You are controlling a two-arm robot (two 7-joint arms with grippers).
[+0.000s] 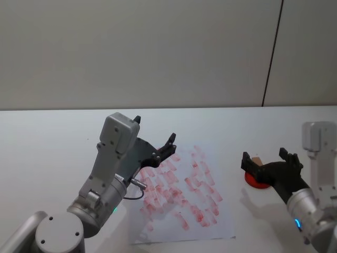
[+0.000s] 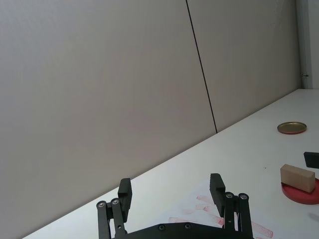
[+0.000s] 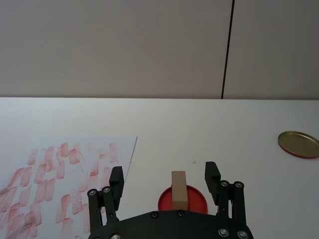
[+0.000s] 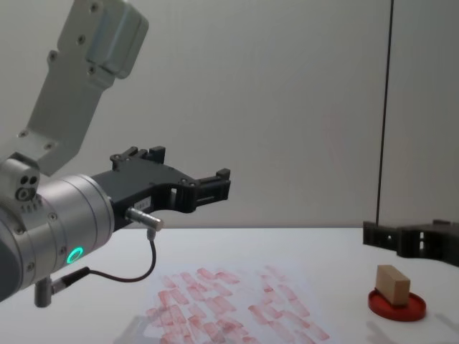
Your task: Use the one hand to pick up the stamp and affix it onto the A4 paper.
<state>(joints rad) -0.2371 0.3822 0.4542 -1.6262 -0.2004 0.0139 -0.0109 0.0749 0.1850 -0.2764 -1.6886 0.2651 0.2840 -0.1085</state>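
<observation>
White table [image 1: 52, 132], A4 paper [image 1: 181, 197], a gripper at either side.
Left gripper [image 1: 155, 132] hangs spread over the sheet; right gripper [image 1: 266, 158], jaws wide, flanks the red ink pad [image 3: 197, 202] and the stamp [image 3: 178, 189] standing on it; the right wrist view adds a gold lid [image 3: 299, 144] beyond.

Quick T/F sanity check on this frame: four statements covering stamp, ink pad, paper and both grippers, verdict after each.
1. The stamp stands on the red ink pad. True.
2. The right gripper has its jaws shut on the stamp. False: they are open, one on each side of it, not touching.
3. The A4 paper is blank. False: red stamp marks cover it.
4. The left gripper hangs open above the paper. True.
</observation>
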